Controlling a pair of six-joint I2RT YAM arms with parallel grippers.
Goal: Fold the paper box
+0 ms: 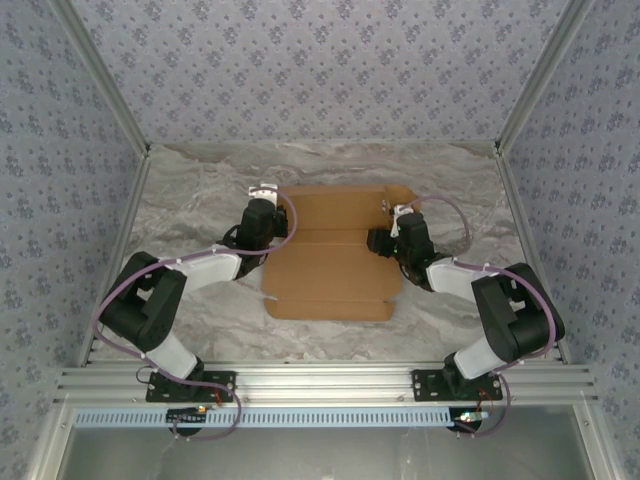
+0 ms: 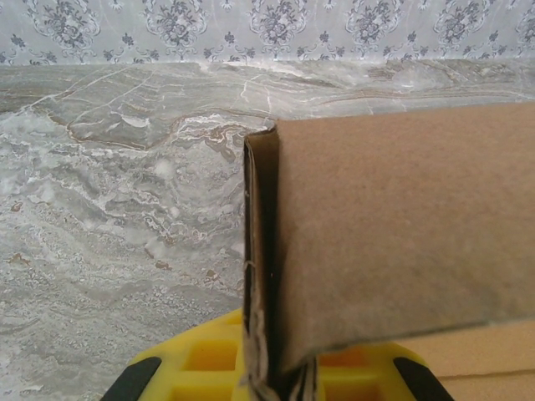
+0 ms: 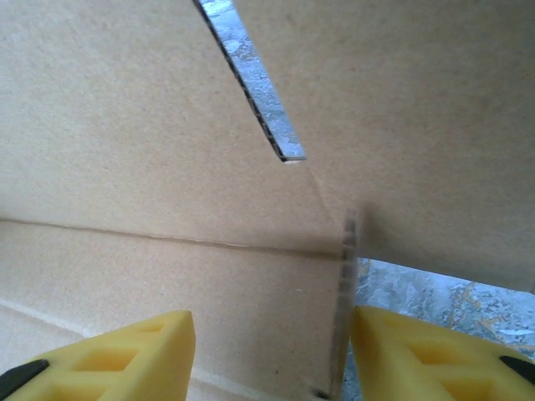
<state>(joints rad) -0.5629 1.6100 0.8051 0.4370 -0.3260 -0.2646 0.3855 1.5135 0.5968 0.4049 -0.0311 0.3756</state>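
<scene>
Even, diffuse light falling from above paper box (image 1: pixel 335 265); overhead view looking bright, no hard glare. Soft, faint shadows lying under arms at box left and right edges. Walls leaning outward away from box, wide-lens distortion showing toward frame corners. Left wrist view: box surface looking slightly soft up close, dark shadow sitting inside fold at box left edge. Right wrist view: right gripper (image 3: pixel 269 326) fingers (image 3: pixel 125 355) below box blurring, out of focus; box grain smearing.

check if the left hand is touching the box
Touching. The left wrist view shows the box flap running down between the left hand's yellow fingers, pinched there.
</scene>
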